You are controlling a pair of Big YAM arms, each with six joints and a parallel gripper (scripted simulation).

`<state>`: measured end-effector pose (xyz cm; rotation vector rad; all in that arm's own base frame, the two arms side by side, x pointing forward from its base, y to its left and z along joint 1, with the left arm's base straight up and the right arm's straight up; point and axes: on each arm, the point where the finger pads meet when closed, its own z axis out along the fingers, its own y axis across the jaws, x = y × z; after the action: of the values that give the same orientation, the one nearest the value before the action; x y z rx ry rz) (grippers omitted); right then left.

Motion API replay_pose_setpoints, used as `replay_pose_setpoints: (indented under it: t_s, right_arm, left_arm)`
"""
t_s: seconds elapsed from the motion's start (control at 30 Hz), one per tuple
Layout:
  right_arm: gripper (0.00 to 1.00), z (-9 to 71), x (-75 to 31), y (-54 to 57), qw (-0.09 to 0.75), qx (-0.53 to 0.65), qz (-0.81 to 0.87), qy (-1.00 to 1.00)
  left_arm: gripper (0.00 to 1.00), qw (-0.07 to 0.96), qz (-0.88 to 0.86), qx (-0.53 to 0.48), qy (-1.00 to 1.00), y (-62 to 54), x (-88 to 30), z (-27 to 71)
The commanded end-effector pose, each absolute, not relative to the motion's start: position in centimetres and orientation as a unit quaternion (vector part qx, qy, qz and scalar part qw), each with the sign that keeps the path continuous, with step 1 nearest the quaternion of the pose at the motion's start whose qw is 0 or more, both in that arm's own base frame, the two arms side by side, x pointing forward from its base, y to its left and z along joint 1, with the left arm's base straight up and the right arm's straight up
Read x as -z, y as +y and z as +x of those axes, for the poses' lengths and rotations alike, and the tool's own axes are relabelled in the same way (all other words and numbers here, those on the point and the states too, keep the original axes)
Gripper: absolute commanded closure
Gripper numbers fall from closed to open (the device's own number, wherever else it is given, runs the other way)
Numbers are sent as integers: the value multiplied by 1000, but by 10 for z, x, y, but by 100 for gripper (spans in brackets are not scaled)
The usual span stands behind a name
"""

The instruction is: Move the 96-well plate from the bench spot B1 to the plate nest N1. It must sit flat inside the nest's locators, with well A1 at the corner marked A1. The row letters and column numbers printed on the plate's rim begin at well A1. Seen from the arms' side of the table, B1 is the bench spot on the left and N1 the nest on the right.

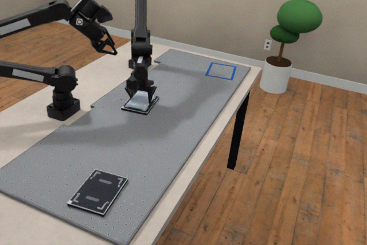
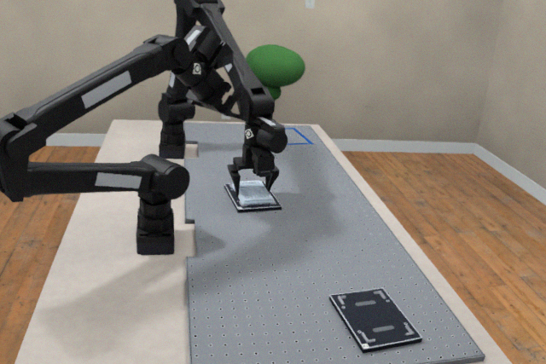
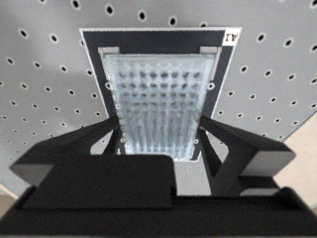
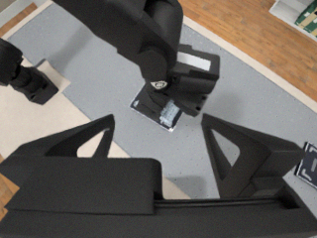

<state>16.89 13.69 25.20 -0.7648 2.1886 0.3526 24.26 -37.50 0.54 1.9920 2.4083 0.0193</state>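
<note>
Both arms are matte black, with pale grey rectangular panels on the long links at left of the top view. A white square marker with a dark ring sits near one wrist. Each claw has tapering black fingers with triangular cut-outs.

Lab-style bench with well plate
</note>
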Motion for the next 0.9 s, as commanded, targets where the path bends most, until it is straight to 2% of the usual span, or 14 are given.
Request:
replay_pose_setpoints:
  t_s: [0.0,0.03,0.87]
  right_arm:
    - [0,173,-273,136,408,-142,-295,852]
    - [0,173,-273,136,408,-142,-295,852]
    - [0,173,-273,136,408,-142,-295,852]
  left_arm:
    - [7,19,637,-3,770,-381,-12,246]
    - [0,19,637,-3,770,-381,-12,246]
    - [0,61,633,12,771,-407,-71,253]
